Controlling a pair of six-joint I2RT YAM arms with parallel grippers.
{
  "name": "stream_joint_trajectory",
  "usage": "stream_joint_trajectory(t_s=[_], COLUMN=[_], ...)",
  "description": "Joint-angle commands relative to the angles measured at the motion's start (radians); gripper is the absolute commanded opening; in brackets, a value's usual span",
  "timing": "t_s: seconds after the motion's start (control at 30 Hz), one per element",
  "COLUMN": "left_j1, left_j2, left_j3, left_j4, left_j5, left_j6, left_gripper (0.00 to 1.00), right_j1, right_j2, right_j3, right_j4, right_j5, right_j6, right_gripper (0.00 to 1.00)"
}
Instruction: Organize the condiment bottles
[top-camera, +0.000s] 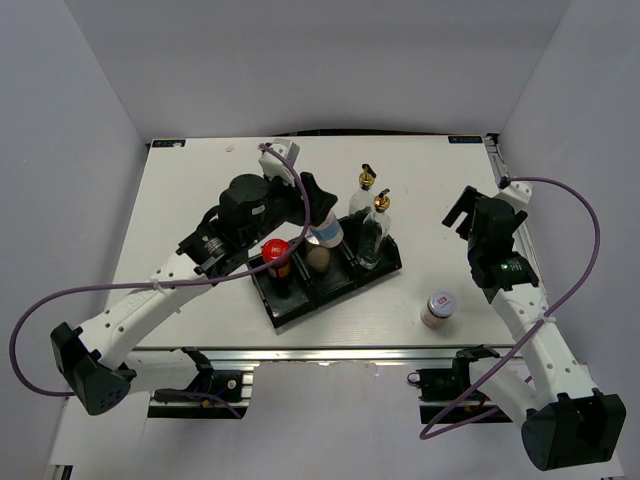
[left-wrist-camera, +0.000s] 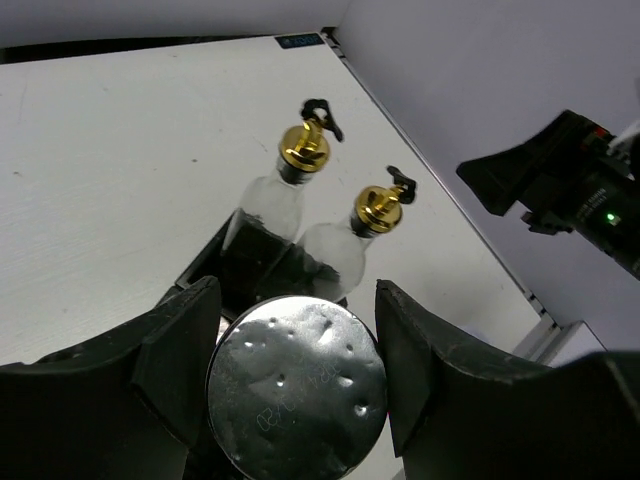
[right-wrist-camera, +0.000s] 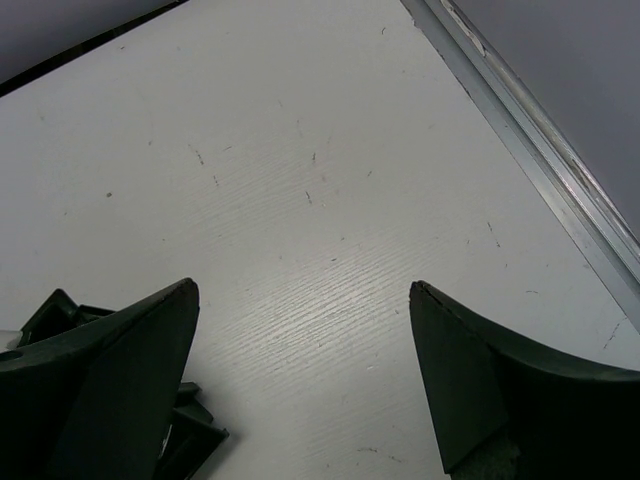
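My left gripper (top-camera: 318, 207) is shut on a silver-capped shaker (top-camera: 327, 232) and holds it tilted over the back of the black tray (top-camera: 292, 303). In the left wrist view the left gripper (left-wrist-camera: 297, 300) has its jaws on either side of the shaker's dimpled cap (left-wrist-camera: 295, 385). A red-lidded brown jar (top-camera: 276, 252) stands in the tray's left compartment and a pale shaker (top-camera: 318, 260) in the middle one. Two glass bottles with gold spouts (top-camera: 367, 181) (top-camera: 377, 220) stand at the tray's right end; they also show in the left wrist view (left-wrist-camera: 272, 200) (left-wrist-camera: 345, 250). A third shaker (top-camera: 438, 308) stands alone on the table. My right gripper (top-camera: 464, 214) (right-wrist-camera: 302, 290) is open and empty.
The white table (top-camera: 200, 200) has a metal rail along its right edge (right-wrist-camera: 545, 150). The right arm (left-wrist-camera: 570, 185) hangs to the right of the bottles. Grey walls enclose the table on three sides. A dark tray corner (right-wrist-camera: 195, 425) shows beside my right gripper's left finger.
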Motion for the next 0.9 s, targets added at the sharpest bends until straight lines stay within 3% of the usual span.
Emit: stream_joint_trajectory(t_s=[0.0,0.33,0.73,0.87], left_j1=[-0.044,-0.154,-0.173,-0.173], left_j2=[-0.009,0.096,0.234,0.232], left_j3=[0.038,-0.04,-0.102,-0.164], left_j4=[0.067,0.055,0.049,0.122], left_j5=[0.043,-0.089,-0.245,-0.331], left_j6=[0.012,0.029,0.014,0.013], left_gripper=[0.0,0.0,0.0,0.0], right_j1=[-0.003,-0.003,-0.005,-0.005], right_j2=[-0.024,-0.028,-0.015,-0.019], right_j3=[-0.019,-0.019,-0.025,-0.029], right_j4=[0.033,0.017,0.022,0.022], right_j5=[0.006,-0.001,-0.011,-0.019], right_j6=[-0.007,-0.002,-0.008,-0.005], right_gripper=[0.89,0.89,0.9,0.89])
